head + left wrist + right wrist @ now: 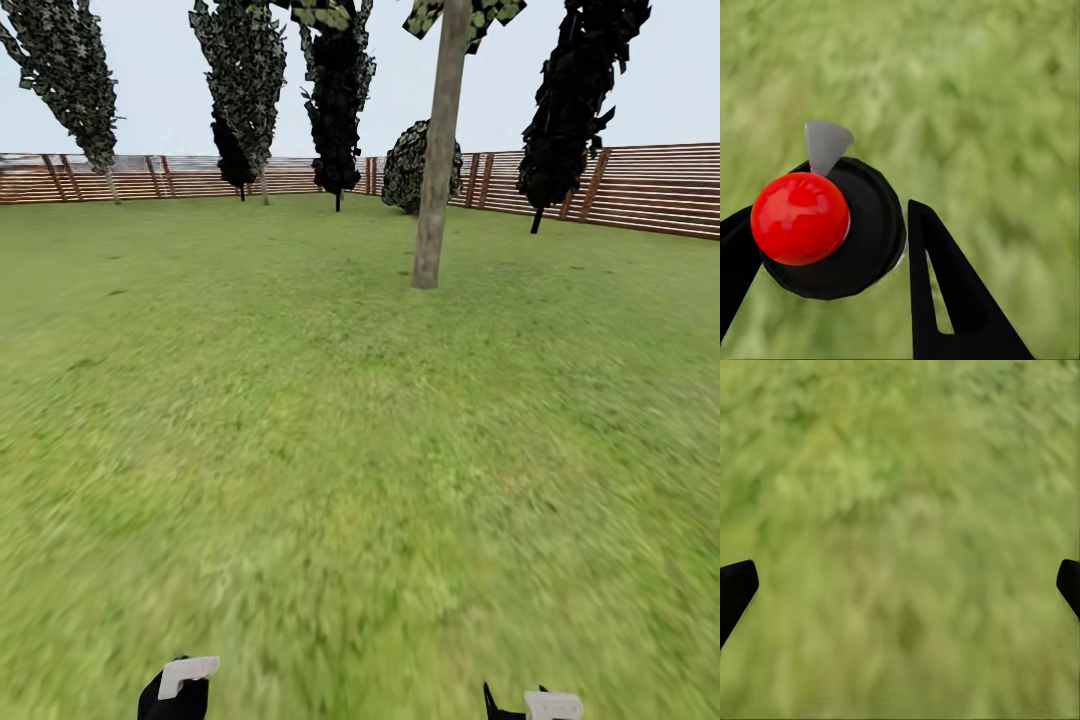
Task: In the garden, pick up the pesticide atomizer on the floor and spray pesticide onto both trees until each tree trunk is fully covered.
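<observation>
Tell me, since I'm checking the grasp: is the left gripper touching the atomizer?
Touching. In the left wrist view, both black fingers press against the atomizer body, with grass visible between them below it.

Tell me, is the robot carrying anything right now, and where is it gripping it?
The left tool holds the pesticide atomizer, its black fingers on either side of the round black body, below the red cap. The right tool is open and empty.

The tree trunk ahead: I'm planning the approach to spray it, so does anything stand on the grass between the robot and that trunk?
Nothing visible does. In the head view, open lawn runs unbroken up to the tree trunk. The dark cypress-like trees and the fence stand beyond it. The left gripper holds the atomizer.
</observation>
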`<state>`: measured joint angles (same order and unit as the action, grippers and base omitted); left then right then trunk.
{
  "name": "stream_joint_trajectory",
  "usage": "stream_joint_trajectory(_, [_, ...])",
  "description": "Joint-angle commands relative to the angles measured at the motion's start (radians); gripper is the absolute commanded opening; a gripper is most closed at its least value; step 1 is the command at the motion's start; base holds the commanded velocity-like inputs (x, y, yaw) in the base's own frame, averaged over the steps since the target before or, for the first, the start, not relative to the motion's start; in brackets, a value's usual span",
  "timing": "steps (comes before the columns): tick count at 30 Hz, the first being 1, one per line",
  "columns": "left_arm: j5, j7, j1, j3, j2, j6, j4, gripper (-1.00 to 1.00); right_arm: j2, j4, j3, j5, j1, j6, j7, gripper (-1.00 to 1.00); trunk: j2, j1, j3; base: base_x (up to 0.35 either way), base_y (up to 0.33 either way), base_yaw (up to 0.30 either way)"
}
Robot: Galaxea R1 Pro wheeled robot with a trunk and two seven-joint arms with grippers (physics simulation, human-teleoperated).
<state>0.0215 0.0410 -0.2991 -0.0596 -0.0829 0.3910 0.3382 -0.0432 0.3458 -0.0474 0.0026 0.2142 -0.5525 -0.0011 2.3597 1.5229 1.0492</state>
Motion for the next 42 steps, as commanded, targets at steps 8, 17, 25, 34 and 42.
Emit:
stream_joint_trajectory(8, [0.003, 0.001, 0.0, 0.0, 0.0, 0.003, 0.0, -1.0, -0.001, -0.001, -0.002, 0.0, 0.001, -0.003, 0.0, 1.0, 0.0, 0.0, 0.001, 0.34, 0.0, 0.0])
stream_joint_trajectory(17, [0.003, 0.0, -0.001, 0.0, 0.0, 0.003, 0.0, -1.0, -0.001, -0.001, -0.002, 0.0, 0.001, -0.004, 0.0, 1.0, 0.0, 0.0, 0.001, 0.34, 0.0, 0.0])
stream_joint_trajectory(25, [0.002, 0.001, 0.0, 0.0, 0.0, 0.003, 0.0, -1.0, -0.001, -0.001, -0.002, 0.0, 0.001, -0.004, 0.0, 1.0, 0.0, 0.0, 0.001, 0.34, 0.0, 0.0])
stream_joint_trajectory(34, [0.002, 0.0, -0.001, 0.0, 0.0, 0.003, 0.0, -1.0, -0.001, -0.001, -0.002, 0.0, 0.001, -0.004, 0.001, 1.0, 0.0, 0.0, 0.001, 0.34, 0.0, 0.0])
stream_joint_trajectory(42, [0.003, 0.001, 0.0, 0.0, 0.0, 0.003, 0.0, -1.0, -0.001, -0.001, -0.002, 0.0, 0.001, -0.004, 0.003, 1.0, 0.0, 0.0, 0.001, 0.34, 0.0, 0.0])
